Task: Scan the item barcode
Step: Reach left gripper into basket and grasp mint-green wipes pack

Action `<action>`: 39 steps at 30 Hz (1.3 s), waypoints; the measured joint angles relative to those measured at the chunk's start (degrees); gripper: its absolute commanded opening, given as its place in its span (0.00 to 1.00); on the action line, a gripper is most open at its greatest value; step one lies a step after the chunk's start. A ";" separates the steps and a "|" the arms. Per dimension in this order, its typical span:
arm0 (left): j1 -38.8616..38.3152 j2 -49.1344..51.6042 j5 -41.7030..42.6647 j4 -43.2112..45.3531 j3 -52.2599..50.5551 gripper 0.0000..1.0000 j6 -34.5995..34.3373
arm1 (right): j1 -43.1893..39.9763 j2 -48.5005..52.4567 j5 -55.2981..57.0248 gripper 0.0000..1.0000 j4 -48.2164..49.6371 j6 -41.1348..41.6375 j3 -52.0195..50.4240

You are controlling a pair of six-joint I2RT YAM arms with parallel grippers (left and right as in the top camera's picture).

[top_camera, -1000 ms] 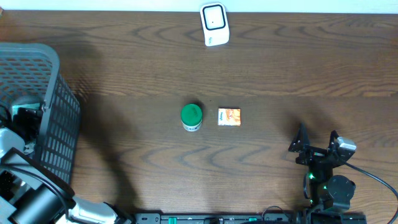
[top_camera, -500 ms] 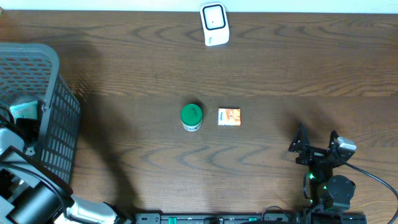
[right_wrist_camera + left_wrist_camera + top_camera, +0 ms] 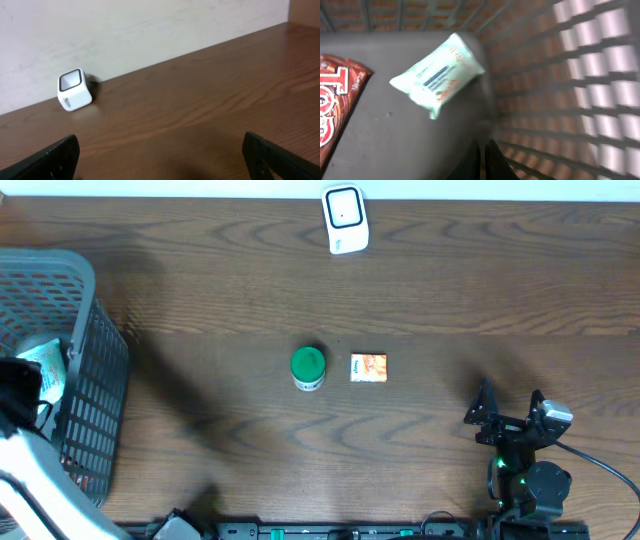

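The white barcode scanner (image 3: 345,218) stands at the table's far edge and shows in the right wrist view too (image 3: 74,90). High over the floor of the grey mesh basket (image 3: 95,370) at the left is my left gripper (image 3: 20,385). Its wrist view shows the dark fingers (image 3: 486,162) pressed together, shut, with nothing visible between them. A pale green packet (image 3: 437,75) lies on the basket floor, apart from those fingers, and shows from above (image 3: 45,368). My right gripper (image 3: 510,408) rests open near the front right, fingers wide apart (image 3: 162,165) over bare wood.
A brown snack packet (image 3: 335,105) lies in the basket beside the pale one. A green-lidded jar (image 3: 308,367) and a small orange box (image 3: 368,368) sit mid-table. The basket's mesh wall (image 3: 570,100) stands close on the left gripper's right.
The left gripper's jaws have closed from wide open to shut, and the left arm has risen from the basket floor. The right arm has not moved.
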 measured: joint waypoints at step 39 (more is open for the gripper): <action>-1.29 26.60 -12.50 12.66 0.00 0.89 36.70 | 0.00 0.00 0.00 0.99 0.00 0.00 0.00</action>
